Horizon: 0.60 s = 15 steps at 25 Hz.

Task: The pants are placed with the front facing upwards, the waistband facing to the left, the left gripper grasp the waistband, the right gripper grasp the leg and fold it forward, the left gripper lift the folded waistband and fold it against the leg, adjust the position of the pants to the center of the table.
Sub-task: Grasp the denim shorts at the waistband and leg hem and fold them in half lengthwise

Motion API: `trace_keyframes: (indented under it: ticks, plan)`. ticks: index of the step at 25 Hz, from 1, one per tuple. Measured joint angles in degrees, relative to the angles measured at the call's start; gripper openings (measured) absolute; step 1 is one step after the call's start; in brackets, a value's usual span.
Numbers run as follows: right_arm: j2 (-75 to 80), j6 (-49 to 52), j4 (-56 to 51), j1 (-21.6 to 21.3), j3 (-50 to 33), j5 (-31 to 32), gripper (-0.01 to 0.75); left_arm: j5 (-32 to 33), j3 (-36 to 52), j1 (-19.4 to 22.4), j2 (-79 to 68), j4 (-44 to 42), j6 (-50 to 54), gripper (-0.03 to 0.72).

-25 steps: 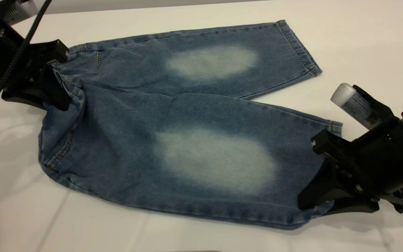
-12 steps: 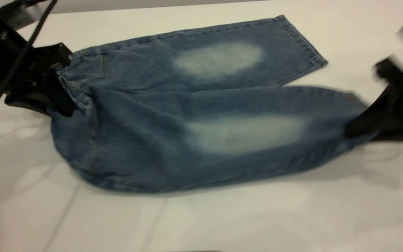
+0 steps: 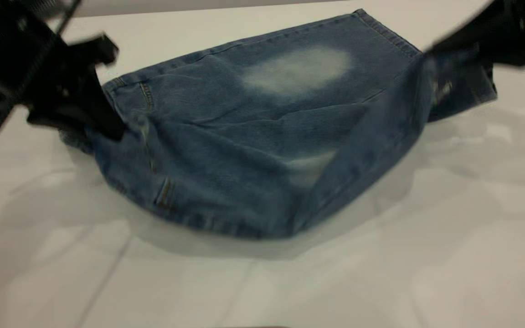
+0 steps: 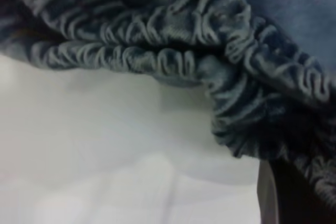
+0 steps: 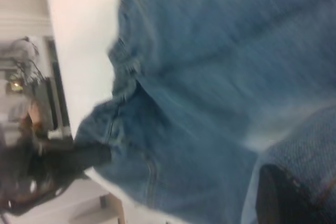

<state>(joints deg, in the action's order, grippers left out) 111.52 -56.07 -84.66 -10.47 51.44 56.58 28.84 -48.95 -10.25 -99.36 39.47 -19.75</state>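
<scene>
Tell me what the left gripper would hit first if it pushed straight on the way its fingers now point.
Probably the denim itself. The black left gripper points down and rightward into the gathered elastic waistband it grips, so more of the blue denim pants lies ahead, then the white table. Depth is unclear.

The left gripper [image 3: 107, 123] is showing as a black claw with tapering, pointed fingers [image 3: 103, 114] below a blocky black body. A small silver screw is glinting on that body, and a black braided cable is running diagonally across it. The right gripper [image 3: 460, 48] is appearing as a blurred black mass, with a sliver of white showing at its right edge.
</scene>
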Motion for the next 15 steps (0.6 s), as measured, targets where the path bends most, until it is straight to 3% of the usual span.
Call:
trace_keyframes:
  ticks: [7, 15]
  plan:
    - [2.19, 7.03, 1.41, 0.4, 15.13, -1.48, 0.025, -1.53, 0.05, 0.0, 7.35, 0.32, 5.23, 0.078]
    - [11.25, 12.9, 4.83, 4.19, 30.53, -6.45, 0.025, -7.59, 0.49, 0.0, 7.6, 0.26, 16.23, 0.078]
